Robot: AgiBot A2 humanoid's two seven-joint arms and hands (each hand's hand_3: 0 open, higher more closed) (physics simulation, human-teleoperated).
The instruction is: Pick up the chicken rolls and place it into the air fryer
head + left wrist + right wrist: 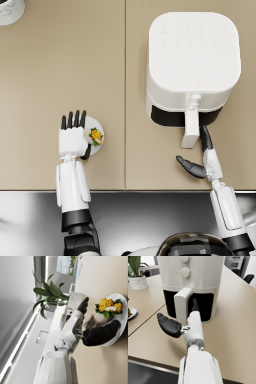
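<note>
The chicken rolls, golden pieces on green leaves, lie on a small white plate on the beige table. My left hand is beside and partly over the plate, its fingers stretched flat and its thumb lying across the plate's rim; it holds nothing. The white air fryer stands at the right with its handle facing me. My right hand is open at the handle, fingers reaching alongside it, thumb spread wide.
A potted plant in a white marbled pot stands at the table's far left corner. The table's front edge runs just below both hands. A seam divides the tabletop between plate and fryer.
</note>
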